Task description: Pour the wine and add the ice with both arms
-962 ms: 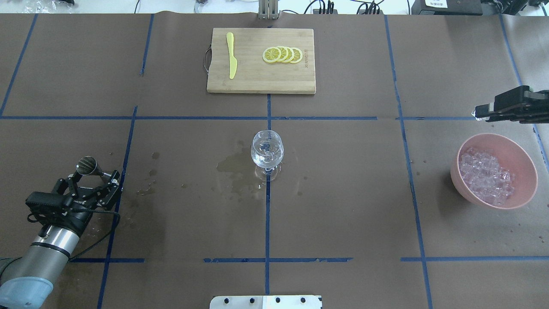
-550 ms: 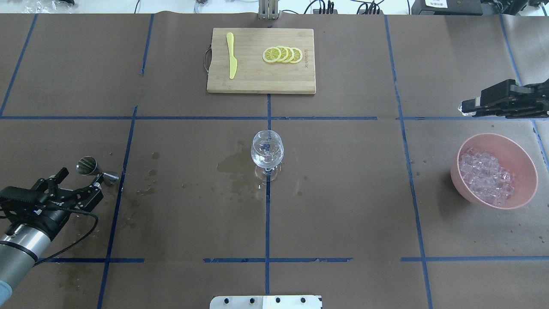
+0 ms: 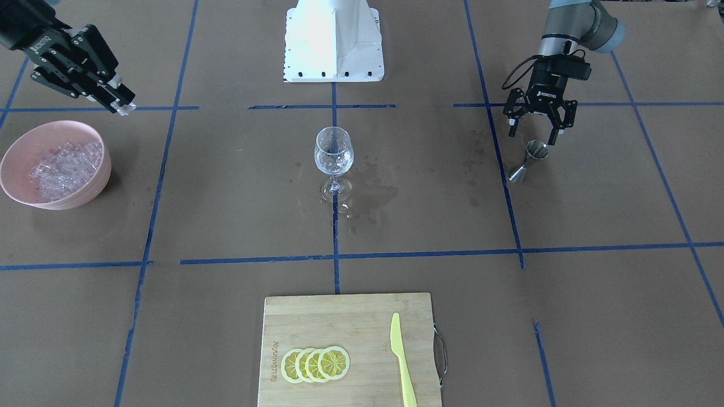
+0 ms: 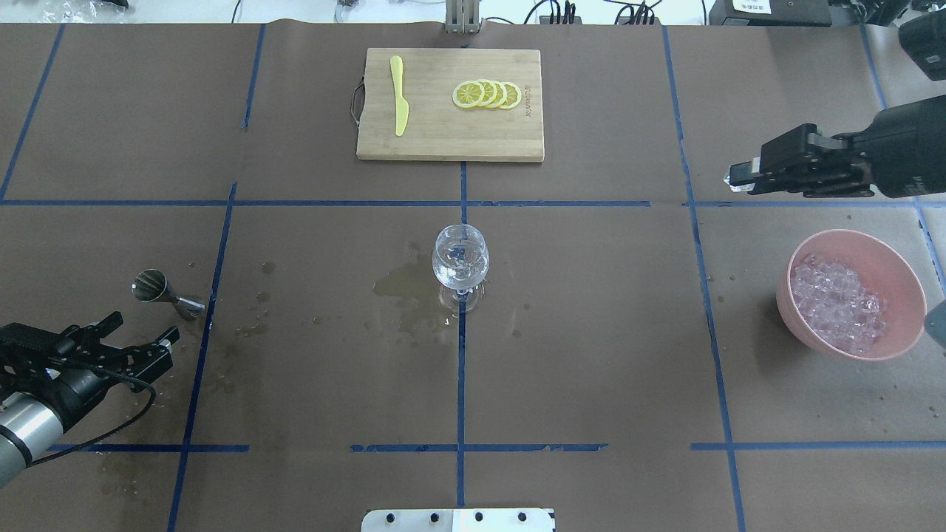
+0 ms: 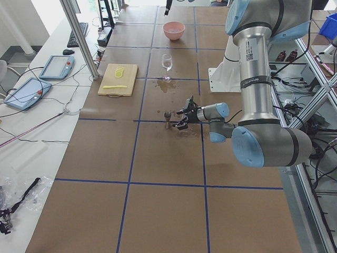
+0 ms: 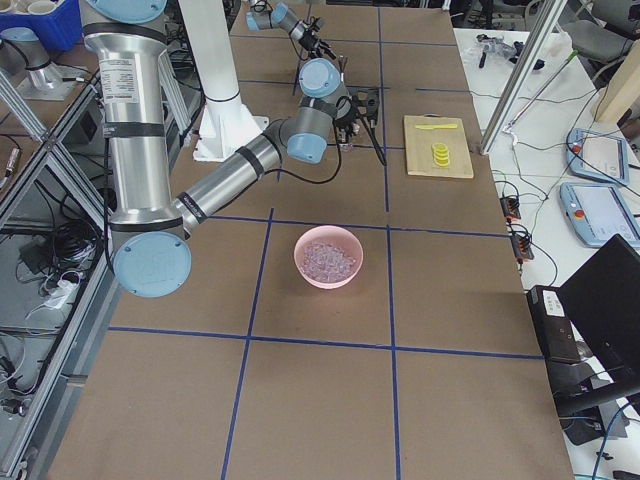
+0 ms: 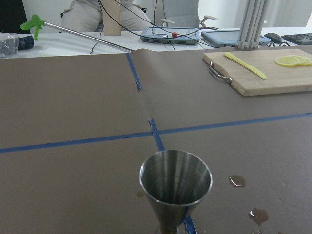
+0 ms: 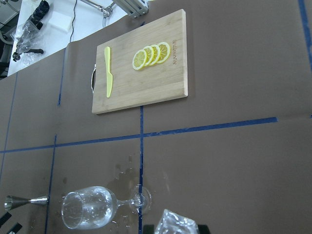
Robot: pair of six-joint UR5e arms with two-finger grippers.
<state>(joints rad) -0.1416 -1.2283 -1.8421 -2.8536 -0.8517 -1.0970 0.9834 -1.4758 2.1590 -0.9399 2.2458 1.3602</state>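
Note:
A stemmed glass point(image 4: 460, 258) stands at the table's centre with a little clear wine in its bowl; it also shows in the front view point(image 3: 334, 152) and the right wrist view point(image 8: 87, 214). A pink bowl point(image 4: 890, 258) at the right holds many ice cubes point(image 4: 835, 303). My right gripper point(image 4: 739, 179) is in the air beyond the bowl, shut on one ice cube point(image 8: 178, 224). My left gripper point(image 4: 148, 326) is open and empty, just in front of a steel jigger point(image 4: 159, 288) that stands upright point(image 7: 175, 185).
A bamboo cutting board point(image 4: 443, 140) at the far side carries lemon slices point(image 4: 488, 94) and a yellow knife point(image 4: 399, 96). Wet patches point(image 4: 399, 284) lie left of the glass and near the jigger. The white base block point(image 3: 334, 39) is on the robot's side.
My left gripper has drawn back from the jigger toward the robot, leaving it standing. My right gripper has moved left toward the table's centre with the ice cube.

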